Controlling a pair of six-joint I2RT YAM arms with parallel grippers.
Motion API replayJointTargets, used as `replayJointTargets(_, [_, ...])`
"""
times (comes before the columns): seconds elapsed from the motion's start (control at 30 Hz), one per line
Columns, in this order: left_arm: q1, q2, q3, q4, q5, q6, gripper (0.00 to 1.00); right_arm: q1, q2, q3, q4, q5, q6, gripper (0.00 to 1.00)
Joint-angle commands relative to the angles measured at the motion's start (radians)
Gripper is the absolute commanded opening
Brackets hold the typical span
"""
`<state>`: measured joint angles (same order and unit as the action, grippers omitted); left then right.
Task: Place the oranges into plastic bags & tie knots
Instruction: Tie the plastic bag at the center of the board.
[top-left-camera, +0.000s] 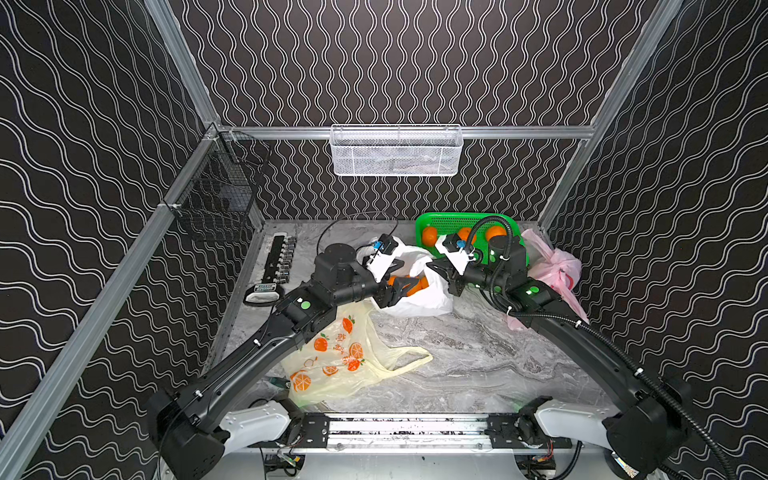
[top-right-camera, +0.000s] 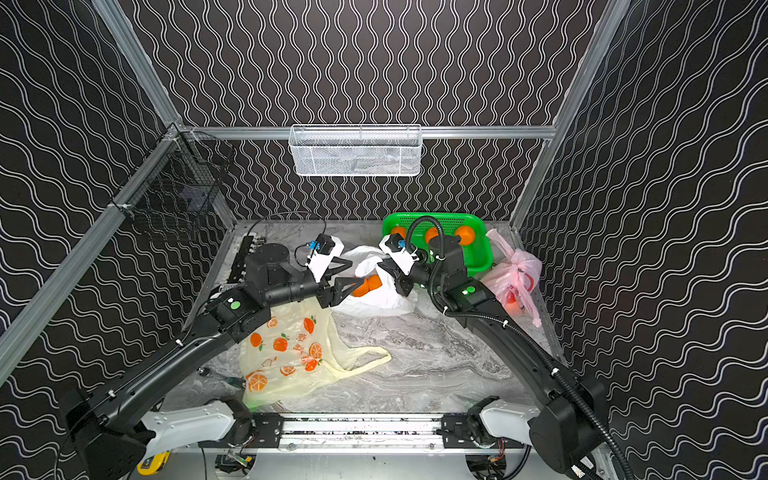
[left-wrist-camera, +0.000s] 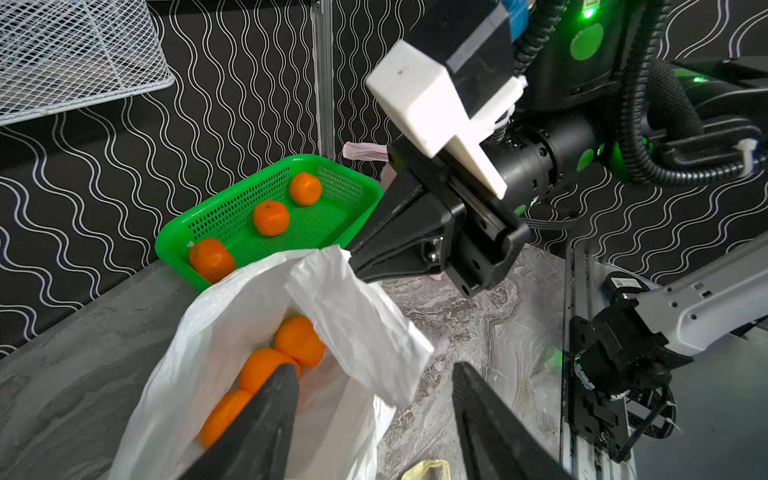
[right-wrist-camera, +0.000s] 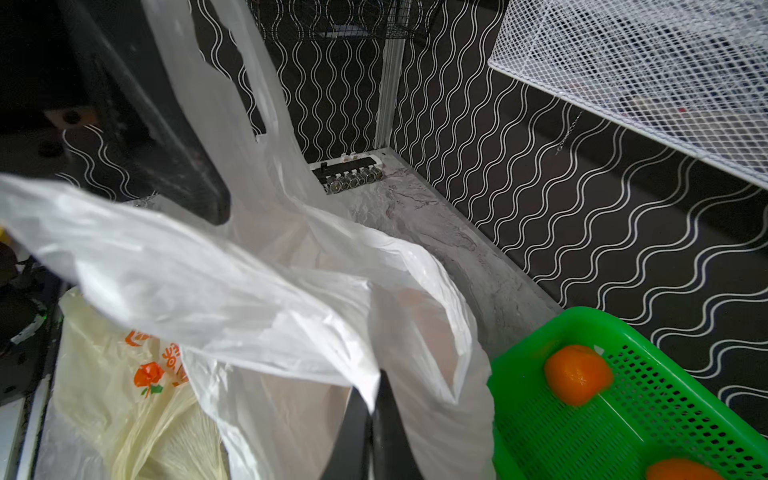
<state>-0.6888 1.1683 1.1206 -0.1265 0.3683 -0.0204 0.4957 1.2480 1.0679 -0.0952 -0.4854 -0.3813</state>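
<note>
- Oranges (left-wrist-camera: 299, 340), three showing, lie inside the white bag (left-wrist-camera: 232, 307) at the table's (top-left-camera: 478, 353) middle rear.
- The right gripper (left-wrist-camera: 353, 259) is clenched on the bag's rim, holding it up.
- The left gripper (left-wrist-camera: 374, 366) is spread, one finger inside the bag near the fruit, seemingly grasping nothing.
- Three loose oranges (left-wrist-camera: 271, 217) sit in the green basket (left-wrist-camera: 178, 237) just behind.
- A yellow bag (top-left-camera: 332, 361) lies flat nearer the front; a pink bag (top-left-camera: 557, 266) sits at the right.
</note>
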Motion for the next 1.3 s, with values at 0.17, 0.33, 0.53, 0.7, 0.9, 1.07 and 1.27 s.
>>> replayJointTargets(0.17, [-0.001, 0.008, -0.003, 0.066, -0.028, 0.001, 0.46, 0.010, -0.017, -0.007, -0.022, -0.043, -0.008, 0.00])
replayJointTargets(0.33, [-0.001, 0.018, -0.001, 0.060, -0.022, 0.008, 0.34, 0.017, -0.019, -0.001, -0.036, -0.053, -0.011, 0.00])
replayJointTargets(0.53, [0.000, 0.014, -0.011, 0.067, 0.003, 0.002, 0.17, 0.022, -0.013, 0.014, -0.063, -0.053, -0.022, 0.00])
replayJointTargets(0.7, [0.000, -0.009, -0.036, 0.082, 0.014, -0.006, 0.00, 0.023, -0.024, 0.013, -0.074, -0.040, -0.008, 0.00])
replayJointTargets(0.9, [-0.001, -0.054, -0.139, 0.183, 0.030, -0.011, 0.00, 0.022, -0.082, 0.025, -0.062, -0.005, 0.116, 0.72])
replayJointTargets(1.07, [-0.001, -0.065, -0.225, 0.328, 0.077, 0.000, 0.00, 0.015, -0.139, 0.032, 0.004, 0.047, 0.309, 0.88])
replayJointTargets(1.27, [0.001, -0.040, -0.279, 0.431, 0.218, 0.177, 0.00, 0.003, -0.060, 0.211, -0.144, 0.036, 0.390, 0.93])
